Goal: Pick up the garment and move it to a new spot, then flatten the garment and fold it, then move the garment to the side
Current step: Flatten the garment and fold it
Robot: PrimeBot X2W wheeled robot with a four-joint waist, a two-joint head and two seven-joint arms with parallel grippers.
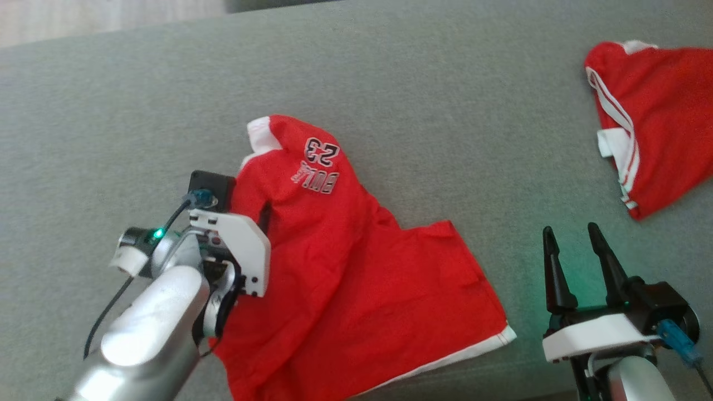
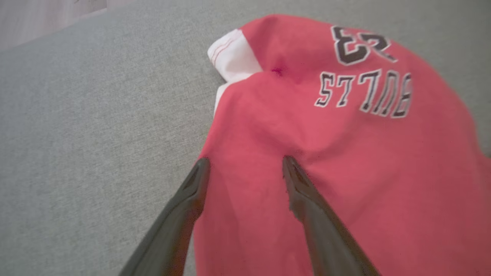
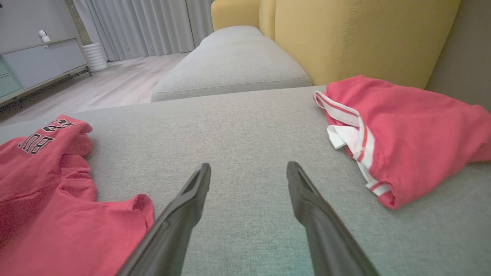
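1. Red jersey (image 1: 356, 267) with white trim lies crumpled on the grey sofa seat (image 1: 445, 83), running from the centre of the head view down toward 6 o'clock. Its white-hemmed bottom edge trails off toward 5 o'clock.
2. Black and white lettering, "BULLS" and "23", reads upside down near the jersey's upper end at about 11 o'clock from the cloth's middle. A white sleeve or collar band sits just beyond it.
3. The left end effector (image 2: 245, 165) is at the jersey's 9 o'clock edge, reaching in from 8 o'clock of the head view. In the left wrist view its two dark fingers are spread wide. One finger lies along the cloth's border and the other rests over the red fabric, with nothing pinched between them.
4. The right end effector (image 1: 571, 229) hangs at 4 o'clock of the head view, over bare grey upholstery. Its fingers are parted wide and empty, and it is just right of the jersey's hem corner.
5. A second red garment (image 1: 657, 122) with white side stripes lies bunched at 2 o'clock, well apart from the jersey.
6. In the right wrist view a yellow back cushion (image 3: 364, 34) rises behind that second garment at 1 o'clock. Pale curtains (image 3: 153, 27) and a wooden floor (image 3: 115, 84) show at 11 o'clock.
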